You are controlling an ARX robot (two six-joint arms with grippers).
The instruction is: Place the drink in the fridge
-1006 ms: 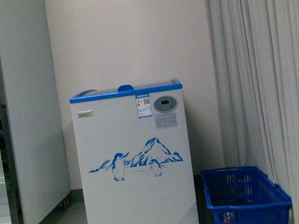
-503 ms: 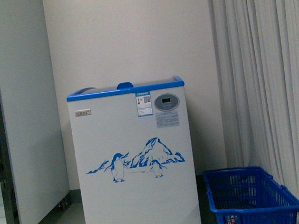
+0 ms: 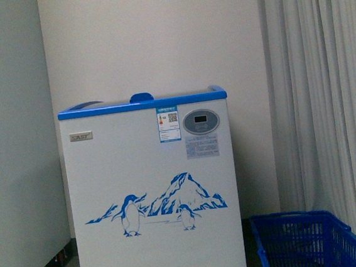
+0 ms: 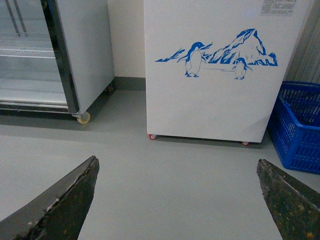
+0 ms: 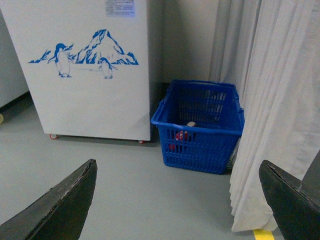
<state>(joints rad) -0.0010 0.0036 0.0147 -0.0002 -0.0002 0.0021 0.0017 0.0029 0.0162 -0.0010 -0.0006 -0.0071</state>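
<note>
The fridge is a white chest with a blue top rim, a penguin-and-mountain print and an oval grey panel. It stands straight ahead against the wall. Its front also shows in the upper part of the left wrist view and the right wrist view. A red item with a pale top, possibly the drink, lies in the blue basket right of the fridge. My left gripper and right gripper hang open over bare grey floor, holding nothing.
A tall grey upright cabinet with a glass door stands left of the fridge on casters. A white curtain hangs just right of the basket. Yellow tape marks the floor by the curtain's hem.
The front view has moved closer and turned: the fridge looks larger, the upright cabinet's glass door has slid out on the left, and the basket has dropped toward the bottom right corner.
</note>
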